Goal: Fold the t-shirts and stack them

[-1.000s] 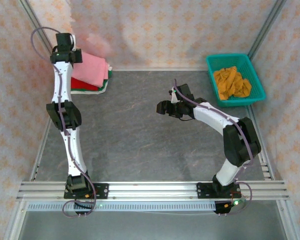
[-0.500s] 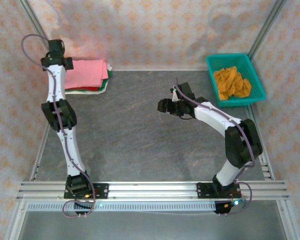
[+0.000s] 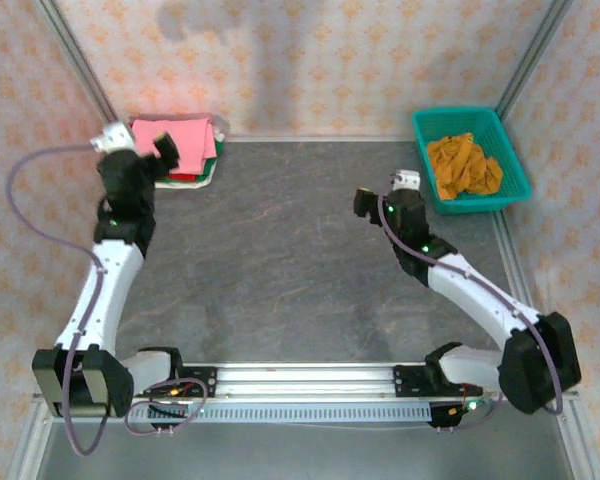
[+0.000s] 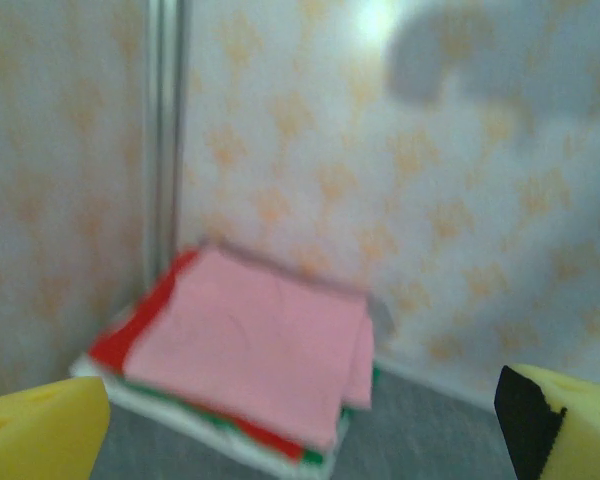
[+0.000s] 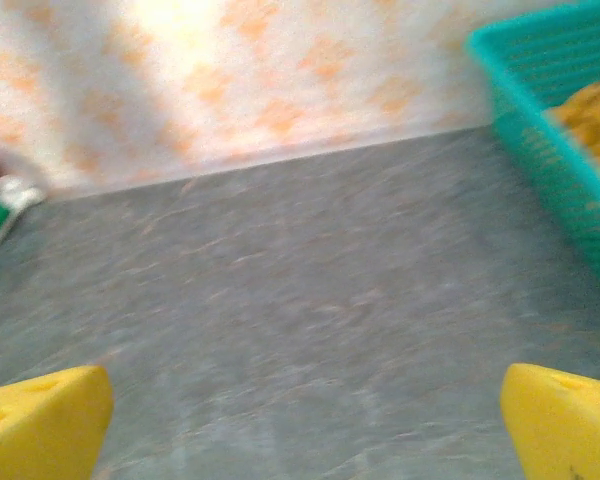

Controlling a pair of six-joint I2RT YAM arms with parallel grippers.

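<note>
A folded stack of t-shirts (image 3: 185, 145) lies at the back left corner, the pink one (image 4: 250, 350) on top, with red (image 4: 130, 330), green and white edges showing under it. My left gripper (image 3: 140, 140) hovers just in front of the stack, open and empty; its yellow fingers (image 4: 40, 430) frame the stack in the left wrist view. A crumpled mustard-orange t-shirt (image 3: 463, 165) lies in the teal basket (image 3: 510, 150). Open with nothing between its fingers, my right gripper (image 3: 385, 192) stands over the table left of the basket.
The grey table (image 3: 280, 250) is walled by patterned panels on the back and both sides. The basket's rim (image 5: 540, 90) rises at the upper right of the right wrist view, the stack's corner (image 5: 0, 215) at its far left. Rails cross the near edge.
My left gripper opened, let go of the pink t-shirt and drew back from the stack as the arm folded down. The right gripper opened wider and swung right toward the basket.
</note>
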